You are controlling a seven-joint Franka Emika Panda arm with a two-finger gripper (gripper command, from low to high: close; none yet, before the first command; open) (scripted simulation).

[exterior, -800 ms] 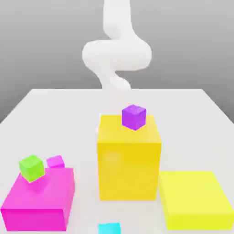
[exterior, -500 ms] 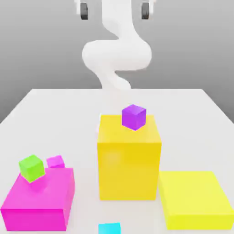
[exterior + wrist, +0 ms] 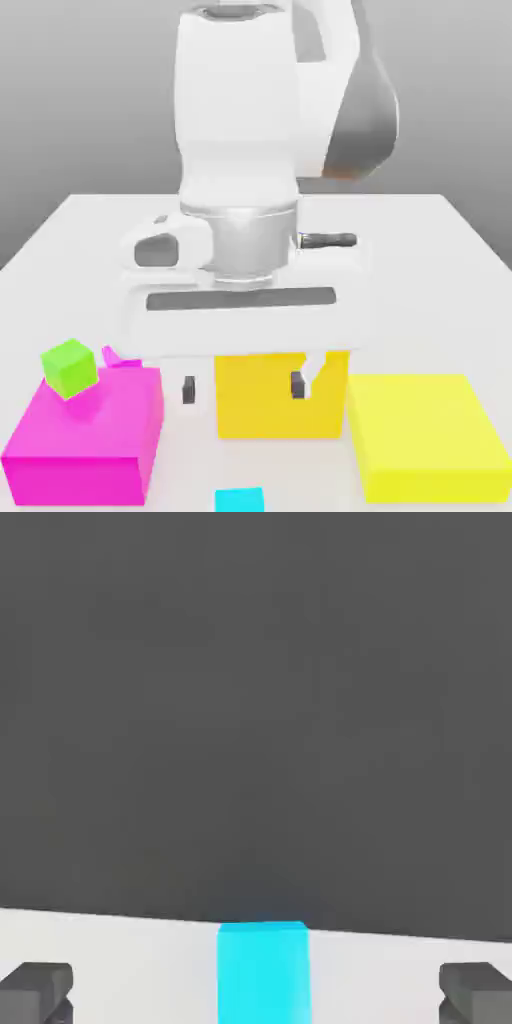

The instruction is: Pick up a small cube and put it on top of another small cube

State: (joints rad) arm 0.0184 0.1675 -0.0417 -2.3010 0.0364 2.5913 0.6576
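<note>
The arm, which was raised high above the bench (image 3: 470,250) half a second ago, has swung forward and down, its white wrist now blocking the tall yellow block (image 3: 280,405) from the exterior view. The tool (image 3: 243,387) hangs with its two dark fingers (image 3: 189,390) spread wide apart, holding nothing. The cyan cube (image 3: 239,499) sits on the bench at the near edge, lined up between the fingertips in the hand view. The lime-green cube (image 3: 70,366) waits atop the magenta block (image 3: 85,435). The pick-up appears imminent; the descent onto the cyan cube is not yet finished.
</note>
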